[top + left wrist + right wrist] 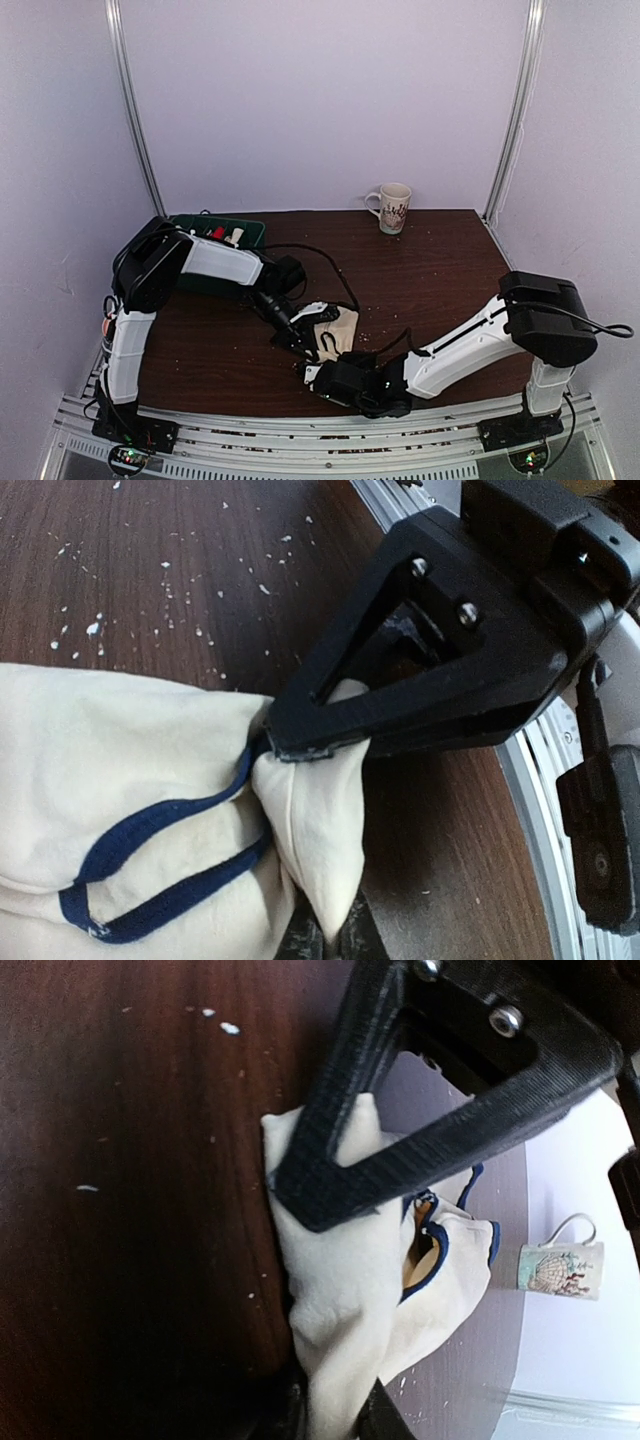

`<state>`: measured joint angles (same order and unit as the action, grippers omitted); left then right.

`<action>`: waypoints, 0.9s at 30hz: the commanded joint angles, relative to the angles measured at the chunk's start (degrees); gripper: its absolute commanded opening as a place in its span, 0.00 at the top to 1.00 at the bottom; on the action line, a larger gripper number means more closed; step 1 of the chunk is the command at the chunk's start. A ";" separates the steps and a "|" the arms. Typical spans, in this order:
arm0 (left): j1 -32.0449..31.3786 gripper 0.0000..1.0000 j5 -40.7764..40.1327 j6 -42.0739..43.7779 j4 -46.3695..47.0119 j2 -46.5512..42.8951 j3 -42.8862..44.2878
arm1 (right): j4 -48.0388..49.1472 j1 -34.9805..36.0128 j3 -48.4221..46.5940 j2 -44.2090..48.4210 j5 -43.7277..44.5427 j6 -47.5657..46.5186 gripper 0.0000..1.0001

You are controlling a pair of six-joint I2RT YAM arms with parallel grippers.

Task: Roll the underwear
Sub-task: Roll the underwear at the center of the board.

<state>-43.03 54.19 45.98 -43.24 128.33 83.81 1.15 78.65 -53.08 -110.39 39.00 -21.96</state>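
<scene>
The underwear is cream cloth with dark blue trim, bunched near the table's front middle. My left gripper is shut on one corner of it; in the left wrist view the cloth tapers into my pinched fingertips. My right gripper is closing on another edge; in the right wrist view the underwear hangs from between its fingers. The two grippers are close together, each crossing the other's wrist view.
A white patterned mug stands at the back of the brown table. A dark green bin with small items sits at the back left. White crumbs speckle the wood. The metal rail runs along the front edge.
</scene>
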 commanded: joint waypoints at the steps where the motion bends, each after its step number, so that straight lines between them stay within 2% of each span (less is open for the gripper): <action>1: 0.66 0.99 -4.16 1.43 -3.30 2.48 -0.92 | -0.81 -0.47 -0.63 -0.69 -1.00 1.31 0.88; 7: 1.19 0.93 -4.40 1.39 -2.71 1.67 -1.11 | -2.81 -1.41 -0.73 1.26 -4.84 3.89 0.93; 11: 1.36 0.73 -5.38 2.49 -1.01 -1.71 -3.32 | -6.43 -2.99 -2.15 1.81 -11.32 6.18 0.94; 15: 1.37 0.56 -9.89 0.20 7.72 -9.78 -9.80 | -10.53 -4.31 -3.54 2.00 -17.41 8.35 0.95; 20: 1.37 0.41 -13.65 -1.39 17.56 -19.72 -17.67 | -13.47 -5.67 -3.84 3.04 -22.90 10.61 0.96; 23: 1.35 0.36 -15.49 -1.76 22.85 -24.05 -21.63 | -14.86 -6.66 -4.07 4.18 -25.78 11.71 0.97; 27: 1.37 0.37 -16.36 -0.27 30.07 -30.06 -28.02 | -17.00 -8.73 -5.30 5.65 -31.37 12.90 0.97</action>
<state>-42.04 40.56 45.04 -23.66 103.33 61.01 -9.50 71.55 -57.17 -106.19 16.43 -11.68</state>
